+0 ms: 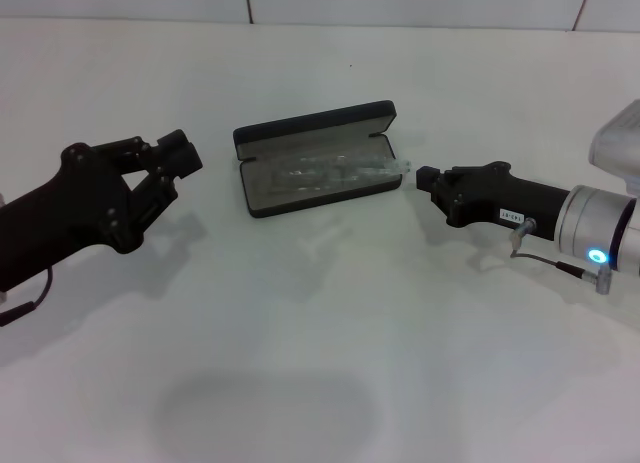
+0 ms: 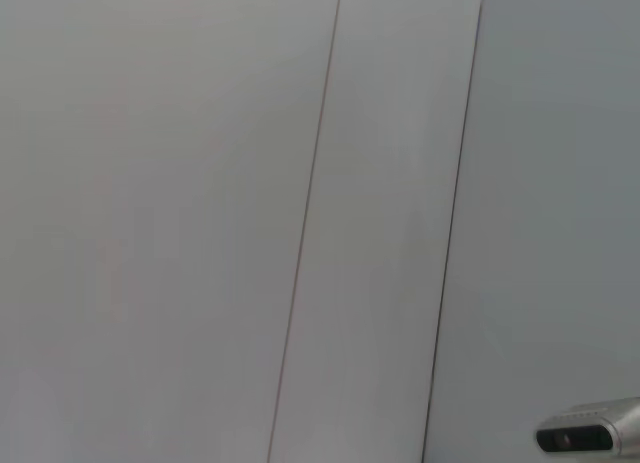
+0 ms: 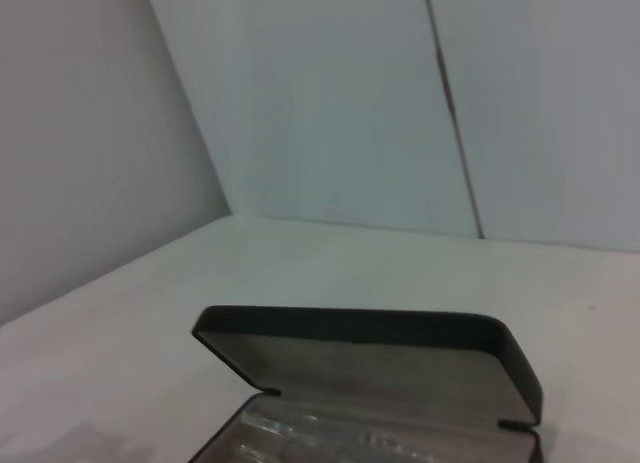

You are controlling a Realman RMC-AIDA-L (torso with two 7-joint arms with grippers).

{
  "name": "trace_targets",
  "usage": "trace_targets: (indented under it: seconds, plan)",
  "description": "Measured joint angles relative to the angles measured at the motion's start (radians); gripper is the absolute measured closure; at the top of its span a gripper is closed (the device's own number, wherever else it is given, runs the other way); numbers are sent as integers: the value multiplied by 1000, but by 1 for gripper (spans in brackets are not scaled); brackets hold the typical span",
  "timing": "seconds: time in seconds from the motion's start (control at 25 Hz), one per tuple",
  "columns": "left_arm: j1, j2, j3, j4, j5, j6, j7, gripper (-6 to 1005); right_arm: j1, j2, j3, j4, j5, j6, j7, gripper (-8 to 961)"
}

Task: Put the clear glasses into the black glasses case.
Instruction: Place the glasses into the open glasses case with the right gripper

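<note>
Head view, item one: fully transparent wraparound plastic spectacles, the clear glasses, are lying lengthwise inside the grey-lined tray of the flat rectangular matte black hinged box, the black glasses case. One end of the glasses is poking a little past the case's right-hand short wall. The case is sitting open, lid raised toward the far edge of the white tabletop, roughly midway between the tabletop's left and right edges.

Item two: the right gripper is hovering just beside the protruding end of the glasses, low over the tabletop, fingers drawn together and grasping nothing. The right wrist view is looking across the case from close by, lid standing up, glasses glinting in the tray.

Item three: the left gripper is waiting well apart, toward the tabletop's left edge, jaws nearly closed and empty. Its wrist view is showing pale wall panels and a silver camera at the lower right.

Handling note, as a judgement: placement is looking nearly complete; the remaining care is seating the overhanging end. A gentle nudge along the case's long axis, low and slow, should be settling the frame fully within the walls. Pushing hard is risking sliding the light case across the smooth tabletop or flexing the thin clear arms.
</note>
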Motion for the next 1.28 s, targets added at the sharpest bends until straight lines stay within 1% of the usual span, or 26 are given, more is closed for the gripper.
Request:
trace_targets:
  seconds: [0.16, 0.28, 0.56, 0.72, 1.04, 1.28]
  plan:
    - [0, 0, -16, -1, 0, -2, 5, 857, 4, 0, -6, -2, 1, 23, 22, 953]
    - [0, 0, -24, -2, 0, -3, 20, 857, 19, 0, -21, -4, 1, 50, 35, 953]
    - [0, -1, -25, -4, 0, -13, 27, 857, 71, 0, -88, -31, 1, 100, 45, 952]
    - [-3, -1, -25, -12, 0, -16, 39, 857, 82, 0, -112, -53, 1, 112, 46, 952]
    - [-9, 0, -25, -15, 0, -27, 40, 857, 83, 0, -112, -67, 1, 132, 43, 951]
    - [-2, 1, -25, -15, 0, -27, 40, 857, 47, -2, -106, -101, -3, 153, 43, 950]
